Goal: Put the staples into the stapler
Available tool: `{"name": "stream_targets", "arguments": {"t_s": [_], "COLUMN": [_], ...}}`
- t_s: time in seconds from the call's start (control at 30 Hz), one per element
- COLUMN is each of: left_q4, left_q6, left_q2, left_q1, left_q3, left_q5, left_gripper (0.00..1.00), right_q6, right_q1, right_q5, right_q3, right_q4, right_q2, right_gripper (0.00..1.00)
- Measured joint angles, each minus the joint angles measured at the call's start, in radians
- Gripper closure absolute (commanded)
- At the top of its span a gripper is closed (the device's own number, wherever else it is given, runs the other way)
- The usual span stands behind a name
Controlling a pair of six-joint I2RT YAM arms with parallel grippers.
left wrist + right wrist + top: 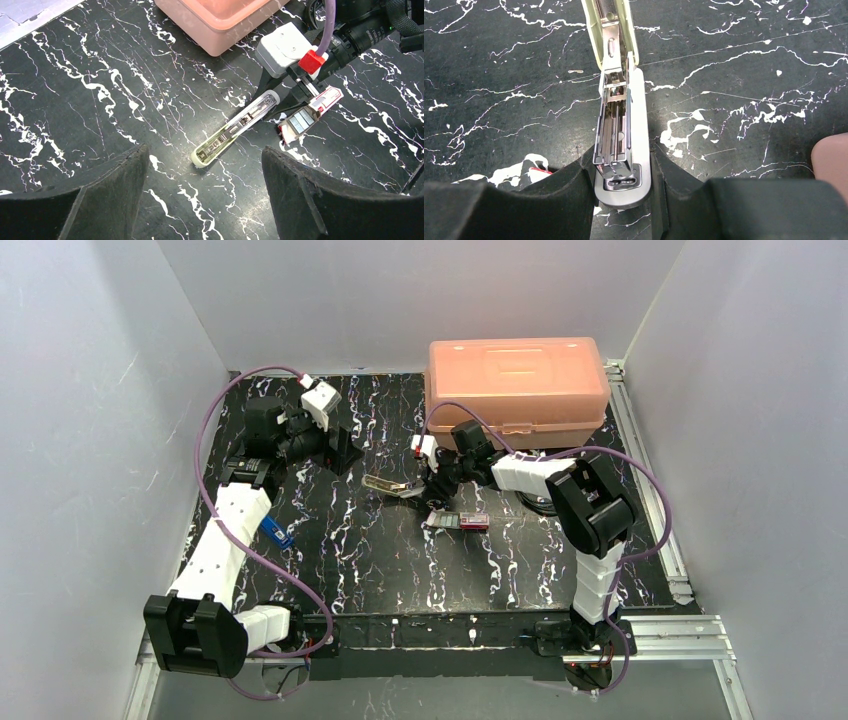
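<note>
The stapler [392, 486] lies flung open on the black marbled table, its pale green lid stretched flat to the left and its metal magazine [613, 131] exposed. My right gripper [432, 488] is shut on the silver base end of the stapler [622, 175]. The tiny red staple box [474, 522] lies just in front of that gripper with its pale tray [302, 120] slid out, greyish staple strips in it. My left gripper [345, 452] is open and empty at the back left, above the table, with the stapler [235, 129] ahead of its fingers [115, 185].
A closed orange plastic case [517, 380] stands at the back right, close behind the right arm; its corner shows in the right wrist view [831, 160]. A small blue object [275, 532] lies beside the left arm. White walls enclose the table.
</note>
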Motion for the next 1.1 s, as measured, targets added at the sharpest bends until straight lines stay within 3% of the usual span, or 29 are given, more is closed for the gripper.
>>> {"name": "stream_targets", "arguments": {"t_s": [0.67,1.1], "left_q4": [-0.008,-0.025], "left_q6": [0.042,0.074], "left_q2": [-0.013,-0.019], "left_q1": [0.000,0.000], "left_q3": [-0.006,-0.037], "left_q5": [0.000,0.000], "left_gripper": [0.20,0.20], "right_q6": [-0.003,-0.003], "right_q1": [-0.016,-0.024], "right_q5": [-0.015,-0.037], "right_q3": [0.003,0.035], "right_q4": [-0.021,-0.036], "right_q2": [0.044,0.066], "right_gripper": [0.63,0.50]}}
